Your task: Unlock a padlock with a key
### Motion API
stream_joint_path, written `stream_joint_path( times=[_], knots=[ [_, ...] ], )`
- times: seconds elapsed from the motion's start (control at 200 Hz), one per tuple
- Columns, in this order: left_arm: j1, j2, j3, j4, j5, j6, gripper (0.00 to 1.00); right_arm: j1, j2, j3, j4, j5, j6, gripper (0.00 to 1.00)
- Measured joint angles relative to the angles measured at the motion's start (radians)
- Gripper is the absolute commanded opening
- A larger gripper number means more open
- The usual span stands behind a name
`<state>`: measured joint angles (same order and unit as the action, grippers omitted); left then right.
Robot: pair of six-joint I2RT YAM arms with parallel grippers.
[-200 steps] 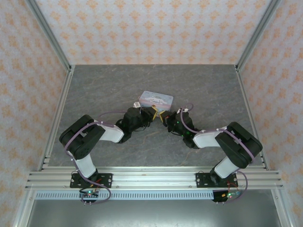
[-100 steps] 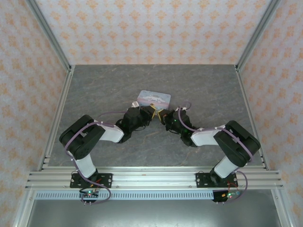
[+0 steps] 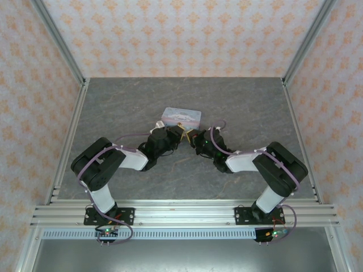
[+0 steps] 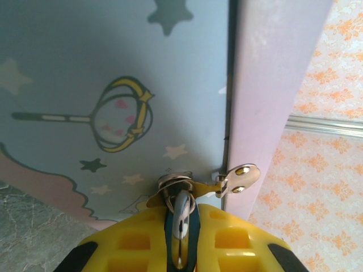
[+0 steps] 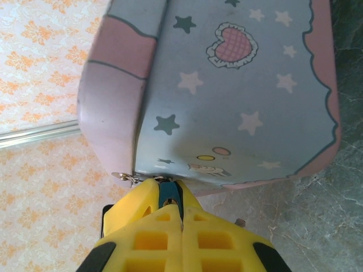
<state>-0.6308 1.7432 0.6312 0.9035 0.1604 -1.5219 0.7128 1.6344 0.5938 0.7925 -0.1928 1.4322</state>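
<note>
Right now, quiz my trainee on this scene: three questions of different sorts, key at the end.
1. True or false: seen from the top, the tin sits alone in a back corner, far from both arms.
2. What is clamped in the left gripper? A: the padlock. B: a corner of the tin. C: nothing.
3. Are the fingers of the right gripper open or shut?

Key
1. False: it sits mid-table, right at the tips of both arms.
2. A
3. Shut
</note>
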Motion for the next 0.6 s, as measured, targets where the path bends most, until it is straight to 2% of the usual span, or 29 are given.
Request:
stream_joint_path(
  times=[0.601],
  knots=[
    [0.007,0.000,0.000,-0.016,-0.016,0.000,0.00,0.008,0.026,0.031,-0.025,-0.002,-0.045,0.00]
  ],
)
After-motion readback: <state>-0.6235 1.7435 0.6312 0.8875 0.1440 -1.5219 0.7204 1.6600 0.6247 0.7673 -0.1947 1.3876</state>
